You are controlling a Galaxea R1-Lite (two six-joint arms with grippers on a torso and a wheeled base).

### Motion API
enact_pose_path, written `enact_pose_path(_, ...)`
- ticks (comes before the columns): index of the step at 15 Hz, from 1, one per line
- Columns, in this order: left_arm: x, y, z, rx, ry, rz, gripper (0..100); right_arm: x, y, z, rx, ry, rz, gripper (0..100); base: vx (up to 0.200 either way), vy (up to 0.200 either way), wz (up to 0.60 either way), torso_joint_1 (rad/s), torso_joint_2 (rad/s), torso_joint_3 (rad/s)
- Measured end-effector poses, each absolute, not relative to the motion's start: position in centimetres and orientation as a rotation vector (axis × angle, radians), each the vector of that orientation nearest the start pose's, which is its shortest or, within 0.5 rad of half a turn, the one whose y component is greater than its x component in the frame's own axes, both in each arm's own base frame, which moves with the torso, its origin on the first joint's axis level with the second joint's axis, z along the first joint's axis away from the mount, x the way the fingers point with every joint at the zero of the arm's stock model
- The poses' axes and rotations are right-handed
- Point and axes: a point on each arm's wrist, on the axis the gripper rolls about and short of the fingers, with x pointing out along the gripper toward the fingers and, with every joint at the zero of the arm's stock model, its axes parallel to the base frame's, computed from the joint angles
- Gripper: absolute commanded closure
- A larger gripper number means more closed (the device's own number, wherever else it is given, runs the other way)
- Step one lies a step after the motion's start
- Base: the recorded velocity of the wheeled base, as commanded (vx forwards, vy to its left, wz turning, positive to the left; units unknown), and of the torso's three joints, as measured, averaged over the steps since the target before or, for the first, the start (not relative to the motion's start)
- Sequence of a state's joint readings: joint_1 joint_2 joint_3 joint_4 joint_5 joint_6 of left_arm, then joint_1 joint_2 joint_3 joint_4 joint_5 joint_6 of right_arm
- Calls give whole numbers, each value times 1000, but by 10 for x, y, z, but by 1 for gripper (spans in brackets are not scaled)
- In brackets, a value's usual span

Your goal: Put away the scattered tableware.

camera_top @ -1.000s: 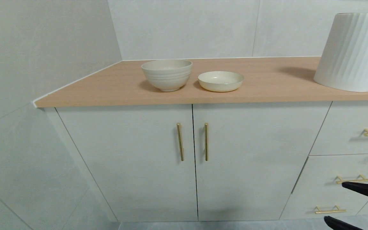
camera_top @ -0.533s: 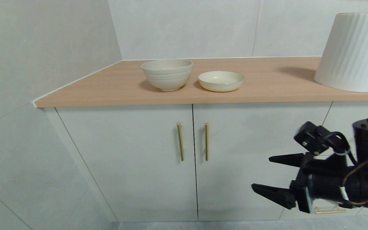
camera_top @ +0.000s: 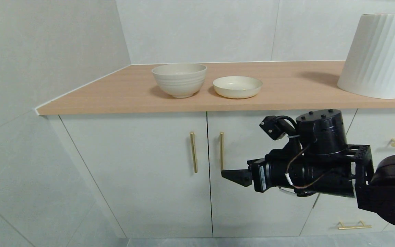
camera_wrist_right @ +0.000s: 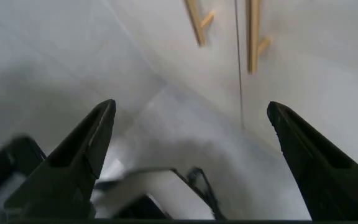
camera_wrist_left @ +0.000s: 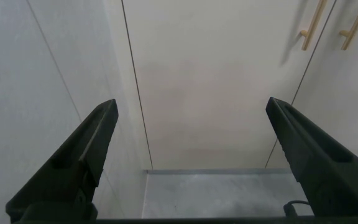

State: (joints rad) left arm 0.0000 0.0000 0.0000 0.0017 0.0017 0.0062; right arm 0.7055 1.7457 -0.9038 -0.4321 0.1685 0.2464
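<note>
Fingers on my right gripper spread wide, empty, near the cabinet handle; left gripper spread too. Bowl and dish sit just beside each other on the countertop. Likely stiff, light, slick, breakable: I'd pinch a rim.

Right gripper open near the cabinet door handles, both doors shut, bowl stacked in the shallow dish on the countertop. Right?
No, not stacked: the head view shows the bowl and the shallow dish side by side on the countertop, bowl on the left. The rest holds: right gripper open near the door handles, both cabinet doors shut.
</note>
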Motion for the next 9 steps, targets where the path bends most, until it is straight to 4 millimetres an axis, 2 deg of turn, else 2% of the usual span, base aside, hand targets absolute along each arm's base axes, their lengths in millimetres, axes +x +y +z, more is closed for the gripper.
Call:
enact_pose_path(4, -23, 0, 75, 6, 2, 2, 0, 263, 228, 170, 186, 413, 792, 0, 0, 0, 0, 0, 0, 0)
enact_pose_path(6, -23, 0, 75, 5, 2, 2, 0, 275, 239, 163, 241, 323, 802, 0, 0, 0, 0, 0, 0, 0)
enact_pose_path(9, -23, 0, 75, 5, 1, 2, 0, 286, 248, 145, 250, 325, 798, 0, 0, 0, 0, 0, 0, 0)
